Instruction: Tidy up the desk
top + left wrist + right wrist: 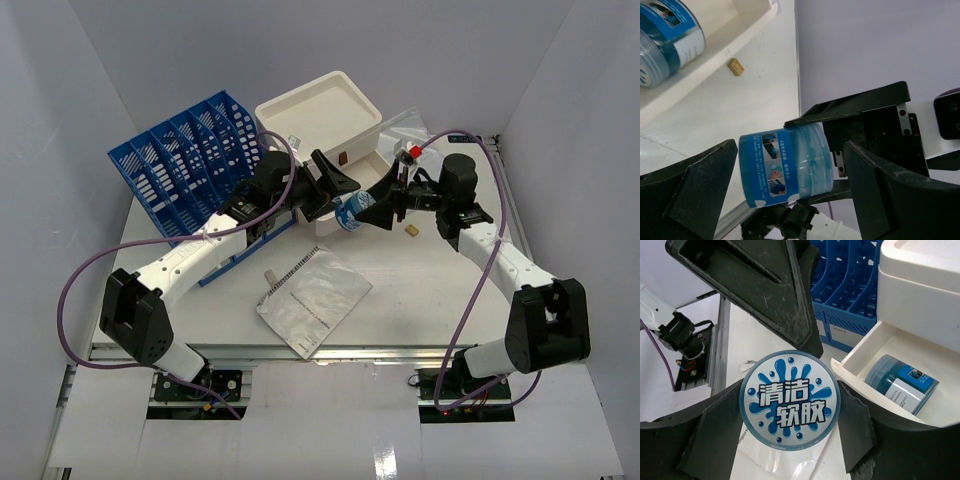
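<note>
Right hand (789, 432) grasps a blue jar (790, 400), lid (790, 382) reading "清洁软胶"; side print too small to read. Left hand (789, 172), released, straddles the jar.

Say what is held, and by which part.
Right end effector grips the jar by its sides, near the lid; left end effector is open, holding nothing.

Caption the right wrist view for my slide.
Right end effector grips a blue jar beside an open drawer holding a second jar.
</note>
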Available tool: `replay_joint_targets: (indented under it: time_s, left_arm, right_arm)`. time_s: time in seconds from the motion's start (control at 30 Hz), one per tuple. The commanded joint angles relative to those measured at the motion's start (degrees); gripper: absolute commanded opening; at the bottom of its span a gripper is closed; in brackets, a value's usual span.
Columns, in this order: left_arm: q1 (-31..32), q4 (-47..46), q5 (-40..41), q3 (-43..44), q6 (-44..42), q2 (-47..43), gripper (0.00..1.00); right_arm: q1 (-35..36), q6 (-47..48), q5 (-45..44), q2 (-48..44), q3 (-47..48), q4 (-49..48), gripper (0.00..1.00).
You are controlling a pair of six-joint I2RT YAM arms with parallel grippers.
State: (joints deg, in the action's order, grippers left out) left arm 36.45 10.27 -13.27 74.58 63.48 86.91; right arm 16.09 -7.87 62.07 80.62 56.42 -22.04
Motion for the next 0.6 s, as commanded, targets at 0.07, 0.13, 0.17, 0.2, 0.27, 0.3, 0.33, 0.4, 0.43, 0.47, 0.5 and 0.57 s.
replay_joint_targets:
  time_s: [0.07, 0.13, 0.17, 0.2, 0.27, 0.3, 0.33, 0.4, 0.43, 0.47, 0.5, 0.57]
  left_arm:
    - [-0.06, -1.69, -7.93, -2.42, 1.69, -2.42, 0.98]
    - [-0.06, -1.47, -8.79, -2.91, 1.47, -2.71, 0.98]
    - [-0.06, -1.12, -9.64, -3.15, 1.12, -2.71, 0.98]
    - [-0.06, -0.83, -10.11, -3.14, 0.76, -2.58, 0.98]
    - [-0.06, -0.23, -10.91, -2.86, -0.36, -2.09, 0.98]
    - [-0.06, 0.04, -11.26, -2.85, -0.41, -1.90, 0.96]
    - [-0.06, 0.36, -11.44, -2.61, -0.97, -1.58, 0.91]
    - [-0.06, 0.93, -11.90, -2.12, -2.40, -0.86, 0.71]
    - [-0.06, 1.52, -12.08, -1.67, -3.17, -0.58, 0.62]
    - [-0.06, 2.02, -12.13, -1.35, -3.69, -0.32, 0.54]
    - [-0.06, 2.59, -11.92, -0.93, -4.26, 0.09, 0.43]
    - [-0.06, 3.76, -11.46, -0.14, -5.35, 0.88, 0.21]
  right_arm:
    - [1.63, 6.32, -1.88, -2.71, 1.51, 1.18, 0.18]
    - [2.07, 8.65, -3.01, -2.81, 2.11, 2.67, 0.18]
    - [2.66, 11.00, -3.86, -2.90, 2.76, 4.61, 0.18]
    - [3.42, 12.57, -4.47, -2.93, 3.11, 6.09, 0.18]
    - [4.23, 14.74, -5.39, -2.92, 3.71, 9.04, 0.18]
    - [4.50, 15.27, -5.67, -2.83, 3.88, 9.48, 0.19]
    - [4.82, 15.69, -6.04, -2.74, 3.98, 9.76, 0.19]
    - [5.32, 16.56, -6.57, -2.67, 4.05, 10.37, 0.22]
    - [5.49, 16.92, -6.88, -2.66, 4.05, 10.90, 0.25]
    - [5.60, 17.27, -7.10, -2.66, 4.05, 11.31, 0.27]
    - [5.71, 17.88, -7.28, -2.78, 4.08, 11.90, 0.30]
    - [5.94, 19.44, -7.70, -3.04, 4.14, 13.10, 0.43]
